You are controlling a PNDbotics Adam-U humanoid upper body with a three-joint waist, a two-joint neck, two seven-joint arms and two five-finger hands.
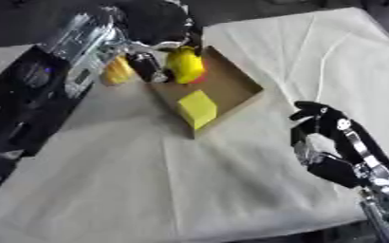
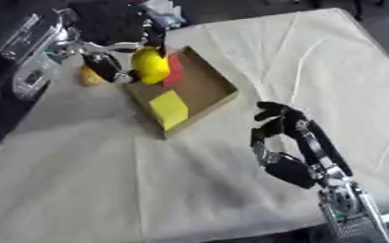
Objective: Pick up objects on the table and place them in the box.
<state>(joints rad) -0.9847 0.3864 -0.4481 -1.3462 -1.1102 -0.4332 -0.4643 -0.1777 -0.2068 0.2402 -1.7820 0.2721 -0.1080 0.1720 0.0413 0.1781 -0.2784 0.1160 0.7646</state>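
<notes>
Placement step: left hand [image 1: 152, 64], fingers curled around the yellow object [image 1: 185, 64], holds it over the box [image 1: 239, 83]; next move requires release inside the box walls.

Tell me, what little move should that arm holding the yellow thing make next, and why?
Probably lower it a little and let go. The left hand has its fingers curled round the yellow object, which already hangs over the far end of the cardboard box, where a red block lies. The right hand is idle, away from the box.
</notes>
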